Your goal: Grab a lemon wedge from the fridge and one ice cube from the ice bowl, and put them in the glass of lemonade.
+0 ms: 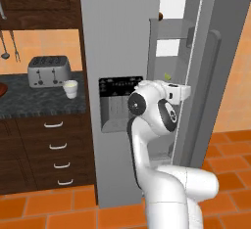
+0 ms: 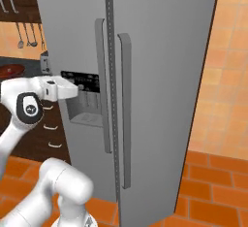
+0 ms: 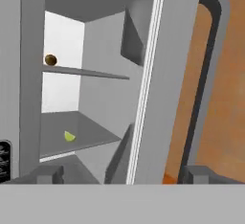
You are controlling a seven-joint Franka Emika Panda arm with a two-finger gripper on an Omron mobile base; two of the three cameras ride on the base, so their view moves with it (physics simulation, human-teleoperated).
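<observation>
The lemon wedge (image 3: 69,136) lay on a lower shelf (image 3: 91,134) inside the fridge (image 1: 120,37), near the front edge of that shelf and apart from the walls; in the left base view it showed as a small yellow-green spot (image 1: 167,76) behind the arm. It was tiny, so I judged it very light, and as cut fruit probably soft, a little wet and slippery, with 1 curved rind side and flat cut faces. The best hold seemed to be across its 2 flat faces, low and near the middle, with a gentle squeeze, because a hard pinch could crush it or make it shoot out sideways. As it rested flat on the shelf, the jaws would likely have to come down close to the shelf on both sides of it. On the shelf above sat a small round brown ball (image 3: 50,60), well apart from the wedge. The right door (image 3: 165,74) of the fridge stood partly open, and its long dark handle (image 3: 203,74) was seen at the right of the hand view. The gripper (image 3: 122,173) stood in front of this opening, near the door edge, with its jaws spread wide and nothing between them. Away to the left, the glass of lemonade (image 1: 70,88) stood on the dark surface (image 1: 29,103), just in front of the toaster (image 1: 48,71).
</observation>
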